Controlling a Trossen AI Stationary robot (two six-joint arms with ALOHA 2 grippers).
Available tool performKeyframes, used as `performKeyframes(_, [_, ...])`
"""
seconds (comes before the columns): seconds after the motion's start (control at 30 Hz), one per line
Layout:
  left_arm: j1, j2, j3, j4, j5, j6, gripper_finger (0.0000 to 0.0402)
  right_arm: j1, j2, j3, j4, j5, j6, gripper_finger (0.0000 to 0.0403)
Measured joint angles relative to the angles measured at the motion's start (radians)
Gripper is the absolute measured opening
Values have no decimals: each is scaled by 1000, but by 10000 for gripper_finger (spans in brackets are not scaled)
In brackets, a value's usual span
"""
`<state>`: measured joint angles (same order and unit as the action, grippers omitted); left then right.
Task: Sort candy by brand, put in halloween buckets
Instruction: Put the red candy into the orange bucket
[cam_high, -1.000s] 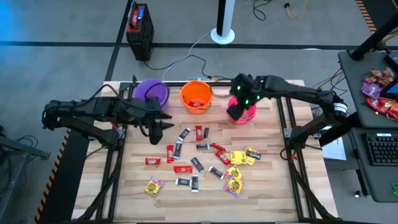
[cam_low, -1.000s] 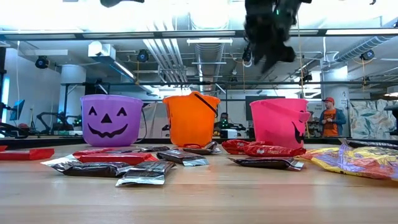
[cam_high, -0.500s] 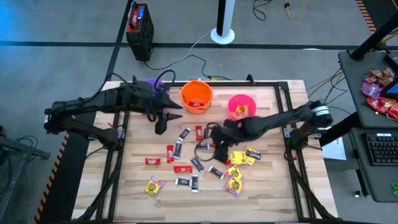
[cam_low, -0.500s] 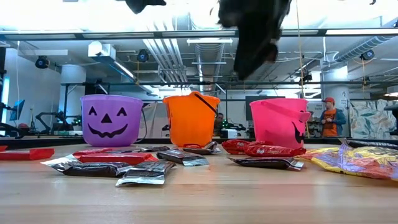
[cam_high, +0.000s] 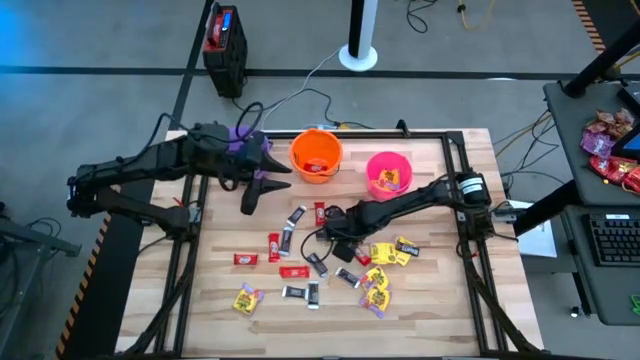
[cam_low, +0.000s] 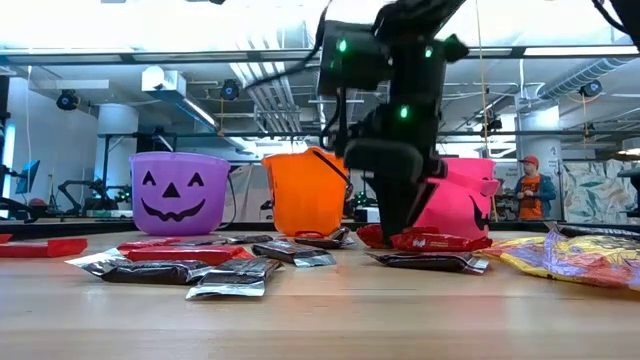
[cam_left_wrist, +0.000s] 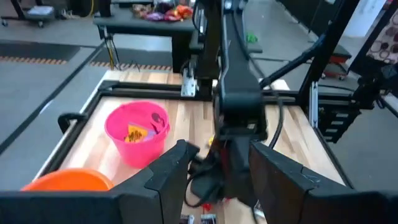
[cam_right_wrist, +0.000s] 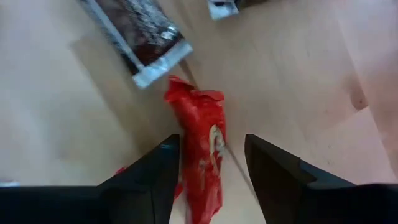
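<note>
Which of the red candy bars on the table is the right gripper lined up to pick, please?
The red bar lying between the open fingers of the right gripper, just below a dark brown bar. In the high view it sits mid-table; most of the other red bars lie farther left.

Right arm drops to the candy
The right end effector has left the pink bucket and now straddles a red bar, fingers apart.

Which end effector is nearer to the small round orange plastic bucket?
Left. The left end effector hangs just beside the small round orange plastic bucket, on its purple-bucket side. The right end effector is farther away, lowered with open fingers over a red wrapped candy bar among the scattered candy.
</note>
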<state>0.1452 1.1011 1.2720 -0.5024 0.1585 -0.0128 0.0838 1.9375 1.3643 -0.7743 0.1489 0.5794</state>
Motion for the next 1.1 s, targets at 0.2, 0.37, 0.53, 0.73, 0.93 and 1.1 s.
performKeyframes(0.2, [0,-28,4,-3,-10,7,153,-12,7,1,6,-25,-19,105])
performKeyframes(0.37, [1,-33,3,-29,-22,25,153,-13,-40,0,-1,-26,-22,26])
performKeyframes(0.53, [1,-36,3,-95,-107,31,153,-26,-189,2,-7,-29,4,23])
performKeyframes(0.73, [8,-32,-1,-255,-229,31,153,-120,-410,14,126,10,-77,23])
performKeyframes(0.93, [36,-35,-93,-431,-360,-36,153,-332,-453,14,582,-65,-343,23])
performKeyframes(1.1, [45,-76,-174,-387,-361,-215,153,-473,-367,13,910,-289,-520,23])
